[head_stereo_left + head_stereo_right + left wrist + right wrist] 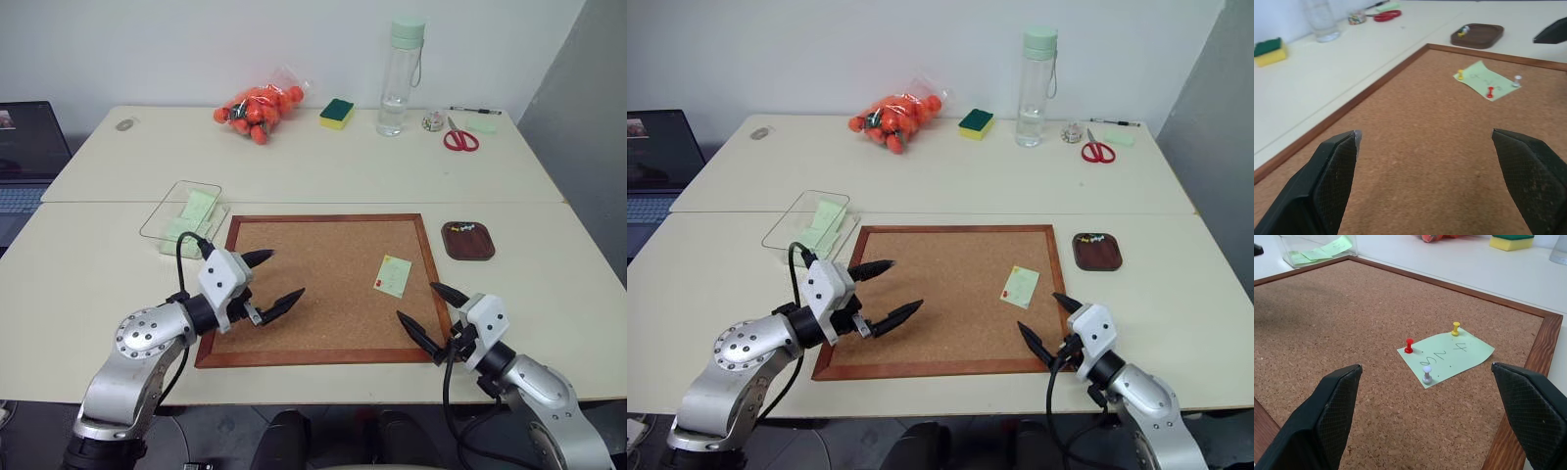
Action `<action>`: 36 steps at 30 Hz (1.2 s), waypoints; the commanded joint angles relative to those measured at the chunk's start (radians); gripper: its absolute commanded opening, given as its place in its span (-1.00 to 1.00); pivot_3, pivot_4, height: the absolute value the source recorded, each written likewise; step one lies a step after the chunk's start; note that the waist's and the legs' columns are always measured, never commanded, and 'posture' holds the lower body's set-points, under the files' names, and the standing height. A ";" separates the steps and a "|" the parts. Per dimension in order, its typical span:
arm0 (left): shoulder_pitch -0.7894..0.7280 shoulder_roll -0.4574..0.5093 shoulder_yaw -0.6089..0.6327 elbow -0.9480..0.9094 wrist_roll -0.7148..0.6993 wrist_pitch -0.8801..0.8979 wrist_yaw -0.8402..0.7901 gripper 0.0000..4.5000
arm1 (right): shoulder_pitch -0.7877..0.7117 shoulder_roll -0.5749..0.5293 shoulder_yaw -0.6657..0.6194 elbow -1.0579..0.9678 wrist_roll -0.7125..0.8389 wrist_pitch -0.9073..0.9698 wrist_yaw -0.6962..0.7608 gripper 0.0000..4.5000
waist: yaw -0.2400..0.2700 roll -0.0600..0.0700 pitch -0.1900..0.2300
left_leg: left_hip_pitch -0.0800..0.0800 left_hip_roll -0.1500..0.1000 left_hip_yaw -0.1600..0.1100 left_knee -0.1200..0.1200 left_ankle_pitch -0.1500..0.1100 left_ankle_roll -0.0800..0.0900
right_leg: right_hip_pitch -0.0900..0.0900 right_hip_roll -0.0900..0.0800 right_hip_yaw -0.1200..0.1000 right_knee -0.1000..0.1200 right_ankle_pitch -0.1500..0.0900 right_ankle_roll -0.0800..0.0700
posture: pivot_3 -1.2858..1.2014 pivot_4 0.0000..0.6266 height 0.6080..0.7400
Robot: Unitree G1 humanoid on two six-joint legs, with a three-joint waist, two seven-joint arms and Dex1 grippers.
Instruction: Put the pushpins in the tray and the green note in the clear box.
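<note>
The note (1445, 355) sits pinned by three pins (1409, 345) near the board's (294, 284) right edge; the tray (467, 241) seems to hold some pins already. Both grippers (270, 280) (431, 315) gape empty.

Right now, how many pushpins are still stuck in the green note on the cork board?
3: a red pin, a yellow pin and a white pin, each at a corner of the green note. The tray also holds a few, too small to count.

3 pushpins (1427, 374), 1 green note (1447, 357), 1 tray (467, 241)

open cork board (323, 284), 3 pushpins (1427, 374) standing on green note (1449, 355)
</note>
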 commanded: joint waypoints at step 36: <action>-0.190 -0.064 -0.120 0.260 0.044 -0.020 -0.068 0.47 | -0.470 -0.010 0.033 -0.024 0.112 0.561 -0.060 1.00 | -0.008 -0.001 0.001 | -0.010 -0.002 0.000 0.003 0.000 0.000 | -0.012 0.001 0.000 0.009 0.003 -0.005 | 0.03 -0.52 1.00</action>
